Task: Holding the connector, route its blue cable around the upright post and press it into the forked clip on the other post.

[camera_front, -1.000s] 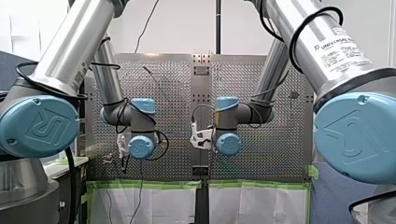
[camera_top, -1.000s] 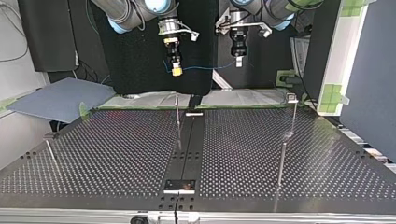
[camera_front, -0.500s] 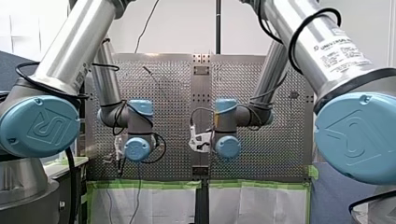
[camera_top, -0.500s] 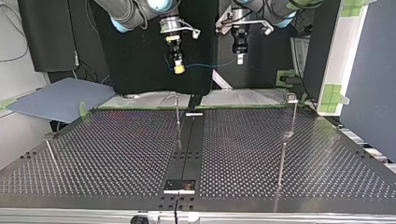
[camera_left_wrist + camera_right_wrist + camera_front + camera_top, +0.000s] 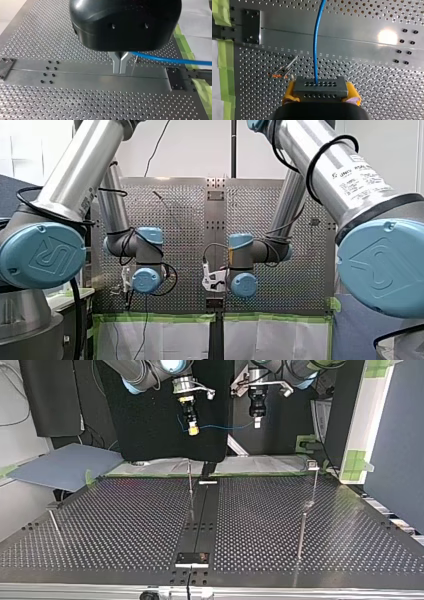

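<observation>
Right end effector (image 5: 321, 93): yellow pads clamped on the dark connector (image 5: 320, 87). Blue cable (image 5: 315, 45) runs from the connector to the left end effector (image 5: 120, 70), whose metal fingers are pinched shut on it. In the top view both hang at upper centre, clear of the counter (image 5: 125, 525).

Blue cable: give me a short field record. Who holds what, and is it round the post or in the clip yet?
connector: clamped between the yellow pads of my right gripper
blue cable: leaves the connector and spans through the air to my left gripper
left grip: metal fingers shut on the blue cable
upright post: untouched; in the top view the cable runs above its top
clip: cable in none
routing: not begun
</observation>
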